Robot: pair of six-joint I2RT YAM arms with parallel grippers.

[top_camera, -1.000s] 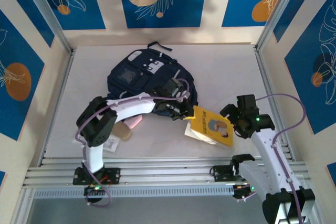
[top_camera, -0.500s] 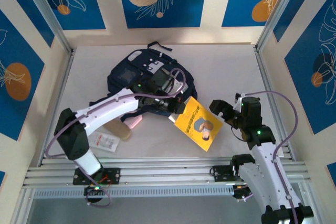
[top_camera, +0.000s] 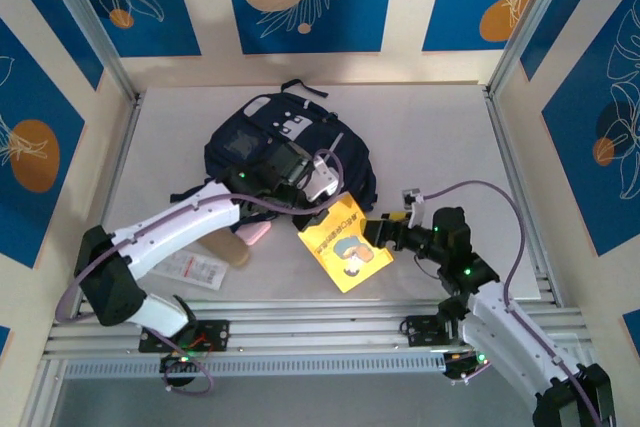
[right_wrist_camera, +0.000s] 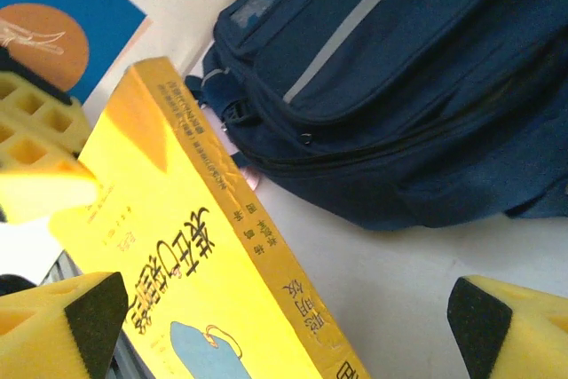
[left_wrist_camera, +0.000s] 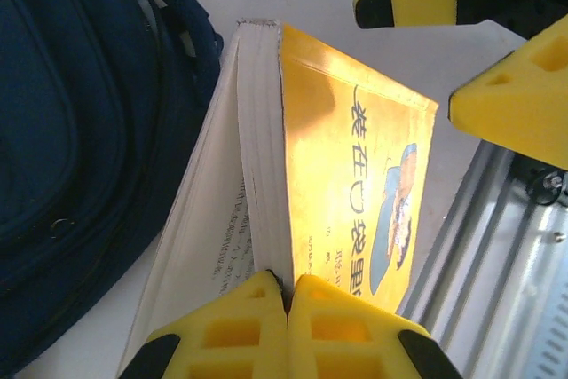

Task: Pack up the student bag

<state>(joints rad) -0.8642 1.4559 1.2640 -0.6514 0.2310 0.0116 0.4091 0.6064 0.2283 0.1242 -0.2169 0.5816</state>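
Observation:
The student bag (top_camera: 262, 142), navy blue with grey stripes, lies at the back middle of the table; it also lies along the left of the left wrist view (left_wrist_camera: 71, 130) and across the top of the right wrist view (right_wrist_camera: 399, 77). My left gripper (top_camera: 332, 205) (left_wrist_camera: 288, 308) is shut on a yellow book (top_camera: 345, 242) (left_wrist_camera: 355, 184), pinching its cover edge so the book hangs open just in front of the bag. My right gripper (top_camera: 383, 232) (right_wrist_camera: 284, 335) stands open at the book's right edge, with the book's spine (right_wrist_camera: 266, 246) between its fingers (right_wrist_camera: 62, 326).
Under the left arm lie a pink item (top_camera: 256, 233), a tan item (top_camera: 236, 250) and a white packet (top_camera: 196, 269). Aluminium rails (top_camera: 300, 329) run along the near edge. Bare table stretches to the right of the bag.
The left gripper has carried the yellow book leftward and a little nearer the front. The right arm has swung left and risen a little, bringing its open fingers up to the book.

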